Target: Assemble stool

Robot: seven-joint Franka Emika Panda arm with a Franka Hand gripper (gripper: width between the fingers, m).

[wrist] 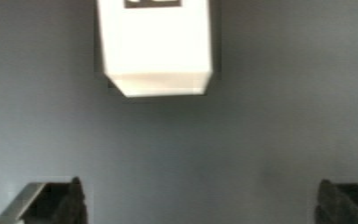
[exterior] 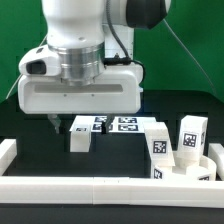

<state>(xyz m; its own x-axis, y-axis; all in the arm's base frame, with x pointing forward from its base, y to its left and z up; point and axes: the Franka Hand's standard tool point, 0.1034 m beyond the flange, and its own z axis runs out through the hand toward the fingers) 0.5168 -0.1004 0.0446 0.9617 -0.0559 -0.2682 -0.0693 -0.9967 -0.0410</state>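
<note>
The claw (wrist: pixel 201 203) is spread wide, nothing gripped, above the dark tabletop (wrist: pixel 194 140). A white stool leg (wrist: pixel 158 50) lies just ahead of it. The claw is best centred over the leg's middle before being lowered and closed. The round seat (exterior: pixel 200 172) is seen well apart, at the exterior view's right.

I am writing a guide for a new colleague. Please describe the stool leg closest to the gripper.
Start at the big white robot arm. Close by its gripper, on the dark table, sits one blocky white leg. It is alone; the other legs crowd by the round seat.
</note>
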